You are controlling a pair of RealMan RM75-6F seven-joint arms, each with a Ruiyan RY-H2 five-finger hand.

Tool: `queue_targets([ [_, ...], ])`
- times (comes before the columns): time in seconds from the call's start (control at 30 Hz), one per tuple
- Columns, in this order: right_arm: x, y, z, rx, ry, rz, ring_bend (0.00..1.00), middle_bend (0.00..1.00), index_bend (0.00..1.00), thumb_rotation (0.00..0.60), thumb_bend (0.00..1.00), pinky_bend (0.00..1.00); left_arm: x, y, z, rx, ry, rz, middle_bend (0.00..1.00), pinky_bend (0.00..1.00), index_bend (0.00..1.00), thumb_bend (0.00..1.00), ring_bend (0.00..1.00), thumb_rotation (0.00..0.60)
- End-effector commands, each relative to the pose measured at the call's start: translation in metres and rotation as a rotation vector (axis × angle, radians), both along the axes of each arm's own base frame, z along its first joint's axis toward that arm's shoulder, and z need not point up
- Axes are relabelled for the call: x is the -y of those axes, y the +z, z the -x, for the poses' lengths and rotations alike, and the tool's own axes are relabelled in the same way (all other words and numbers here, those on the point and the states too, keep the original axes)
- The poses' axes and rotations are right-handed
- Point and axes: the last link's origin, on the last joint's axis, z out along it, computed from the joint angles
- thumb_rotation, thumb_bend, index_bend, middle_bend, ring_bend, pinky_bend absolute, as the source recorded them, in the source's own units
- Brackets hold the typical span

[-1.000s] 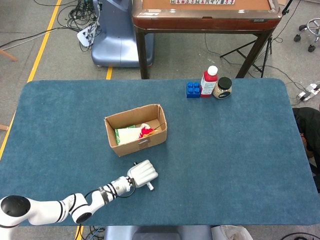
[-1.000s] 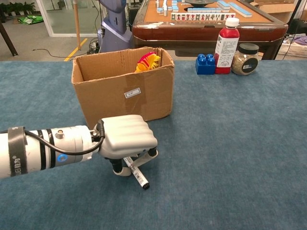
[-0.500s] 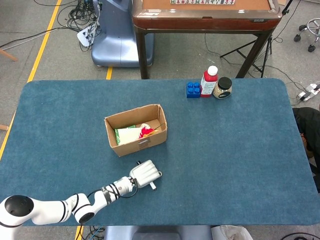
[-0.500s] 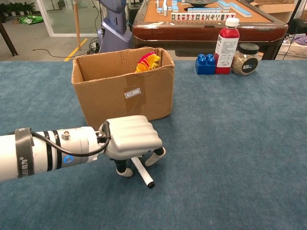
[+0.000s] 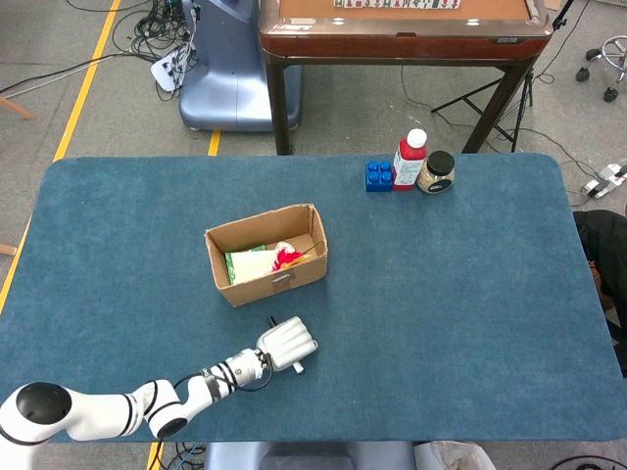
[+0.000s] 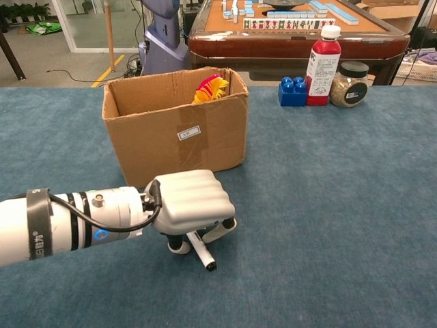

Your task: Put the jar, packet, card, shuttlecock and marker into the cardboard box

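A blue cloth table (image 5: 470, 323) stands on a grey floor with cables, a wooden game table behind it. At the near left, the left hand (image 6: 194, 205) arches palm-down over the one marker (image 6: 201, 250), fingers curled around it where it lies on the cloth, seemingly to gather it up. Just beyond sits the one cardboard box (image 6: 174, 126), already holding a green packet (image 5: 247, 262) and the shuttlecock (image 6: 212, 87). Far right, well apart, wait one blue block (image 6: 292, 91), one red bottle (image 6: 322, 65) and one jar (image 6: 350, 84). The right hand is out of sight.

No legible txt; cardboard box (image 6: 176, 133) sticker (image 6: 189, 132) unreadable.
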Motion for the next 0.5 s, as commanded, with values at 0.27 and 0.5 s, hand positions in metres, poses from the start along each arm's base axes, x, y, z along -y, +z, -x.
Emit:
queue_targets([
  [0.27,-0.0009,0.0002,-0.0002,0.001,0.003,0.001,0.26,0.35,0.26,0.6,0.19,0.39,0.0015,0.0007,0.0019,-0.002,-0.011,-0.007,0.88,1.0,0.7,0.17,0.99,0.6],
  [0.5,-0.0008,-0.0003,-0.0005,0.0,0.003,-0.001,0.26,0.35,0.26,0.6,0.19,0.39,0.0011,0.0062,0.0058,-0.001,-0.005,-0.019,0.88,1.0,0.74,0.17,0.99,0.6],
])
